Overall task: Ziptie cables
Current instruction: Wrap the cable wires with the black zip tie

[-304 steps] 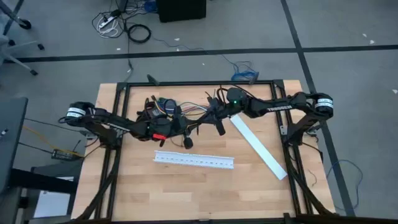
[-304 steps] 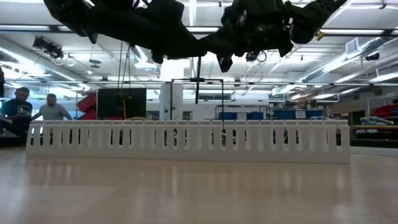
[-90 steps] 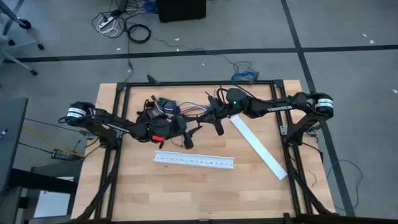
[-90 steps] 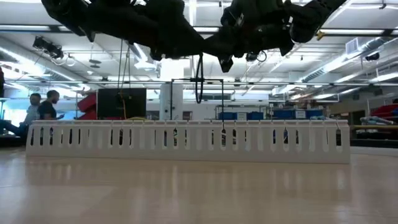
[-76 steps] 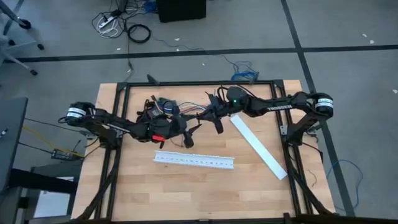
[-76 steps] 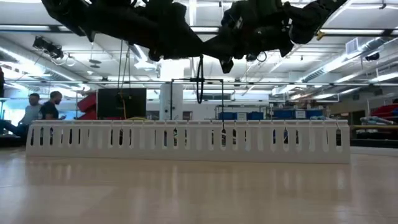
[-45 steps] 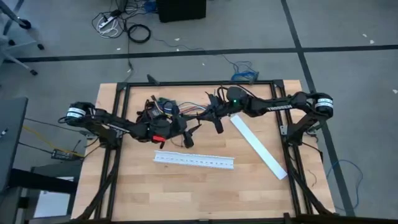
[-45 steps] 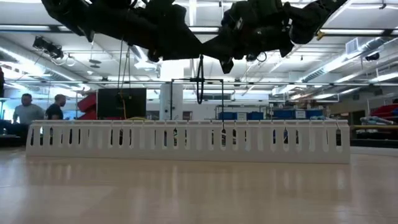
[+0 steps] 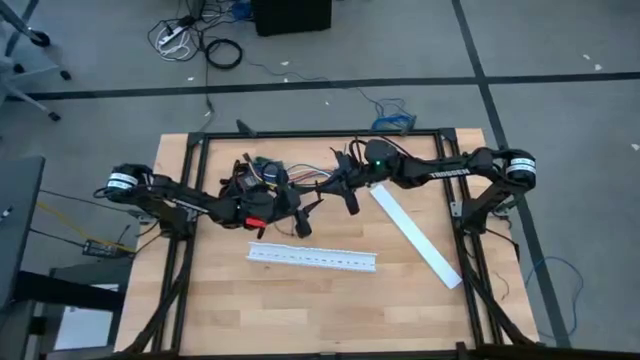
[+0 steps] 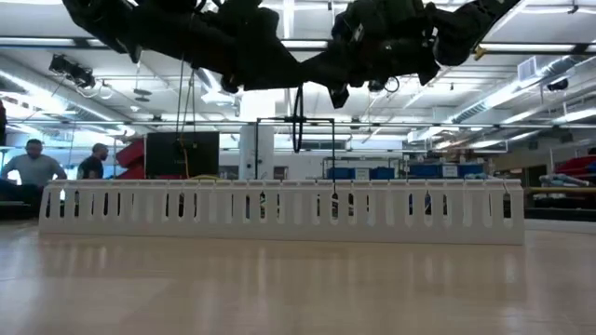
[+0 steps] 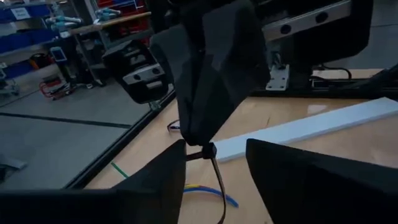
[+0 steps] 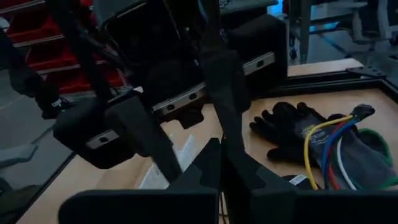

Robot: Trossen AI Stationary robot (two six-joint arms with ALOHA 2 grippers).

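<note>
Ziptie (image 10: 298,119): black loop hanging upright between both tools above the desk (image 9: 300,300). Right tool (image 12: 219,163): clamped on strap. Left tool (image 11: 214,163): fingers apart, strap between them. Cables (image 9: 305,180): beside, nearer left tool.

Crowded middle at the back, open counter toward the front

The two arms meet over the back middle of the counter (image 9: 300,310), the left gripper (image 9: 300,215) and right gripper (image 9: 335,186) close together — little room to pass between them. A dark glove (image 12: 298,130) and loose coloured wires (image 12: 323,146) lie under that spot. A white slotted channel (image 9: 312,258) lies across the middle, and a flat white strip (image 9: 415,236) slants on the right side. In front of the channel the wooden surface lies bare — so do the left and right front corners.
</note>
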